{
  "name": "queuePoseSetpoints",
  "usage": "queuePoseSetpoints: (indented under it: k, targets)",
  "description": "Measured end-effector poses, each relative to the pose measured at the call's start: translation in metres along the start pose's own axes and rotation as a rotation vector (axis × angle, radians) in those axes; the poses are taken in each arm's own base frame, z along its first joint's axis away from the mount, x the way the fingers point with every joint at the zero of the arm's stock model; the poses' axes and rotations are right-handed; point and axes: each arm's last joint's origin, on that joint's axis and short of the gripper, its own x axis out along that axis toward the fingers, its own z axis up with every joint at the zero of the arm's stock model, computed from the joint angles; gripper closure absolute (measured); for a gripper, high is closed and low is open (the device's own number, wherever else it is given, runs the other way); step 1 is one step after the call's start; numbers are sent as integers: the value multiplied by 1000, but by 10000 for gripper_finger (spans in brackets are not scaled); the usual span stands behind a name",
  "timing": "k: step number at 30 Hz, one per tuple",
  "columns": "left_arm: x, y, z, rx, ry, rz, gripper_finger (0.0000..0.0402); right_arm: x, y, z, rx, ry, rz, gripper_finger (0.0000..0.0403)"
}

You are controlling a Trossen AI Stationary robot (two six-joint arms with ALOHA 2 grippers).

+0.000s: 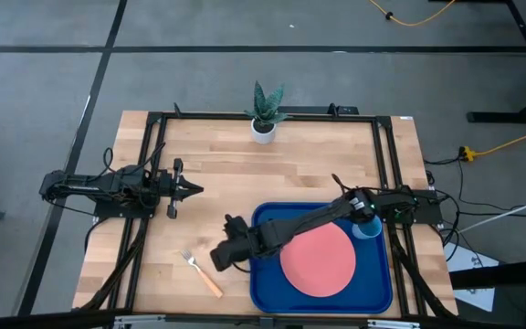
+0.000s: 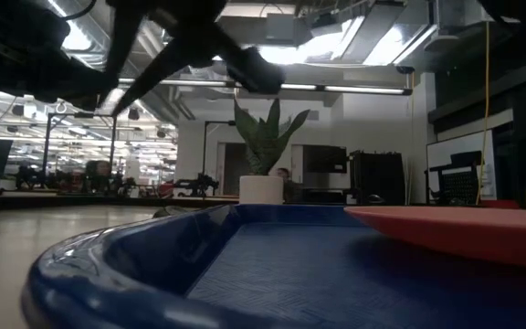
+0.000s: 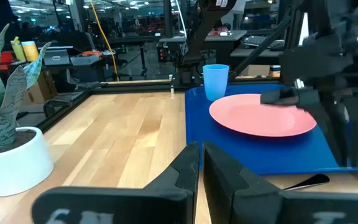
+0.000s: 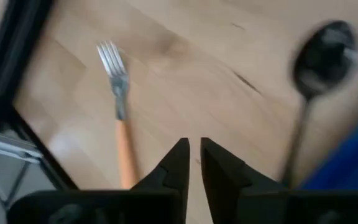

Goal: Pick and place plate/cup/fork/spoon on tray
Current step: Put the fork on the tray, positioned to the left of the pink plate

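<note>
Two dark, slim jointed arms, cables trailing, each end effector [image 4: 193,155] with black wedge-shaped fingers.

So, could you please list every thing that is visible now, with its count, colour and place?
tray: one, deep blue, on the table's front right part
plate: one, salmon pink, inside the tray
cup: one, light blue, in the tray's back right corner
fork: one, silver tines and tan handle, on the wood left of the tray
spoon: one, dark, on the wood by the tray's left edge
potted plant: one, green in a white pot, at the table's back edge
table: one, light wood
left pincer: one, dark, shut, waiting over the table's left side
right pincer: one, dark, shut, above the wood between fork and spoon
</note>
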Motion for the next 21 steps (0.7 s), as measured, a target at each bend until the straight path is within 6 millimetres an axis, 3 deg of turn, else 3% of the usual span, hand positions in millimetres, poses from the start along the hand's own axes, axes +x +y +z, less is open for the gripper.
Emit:
queuePoseSetpoints:
  k: [6, 17, 21]
  targets:
    - [0, 0, 0, 0, 0, 0, 388, 24, -1, 0, -75, 34, 43, 353]
    - [0, 0, 0, 0, 0, 0, 388, 20, 2, 2, -316, -173, -12, 352]
    - [0, 0, 0, 0, 0, 0, 388, 5, 7, 0, -463, -180, 1, 352]
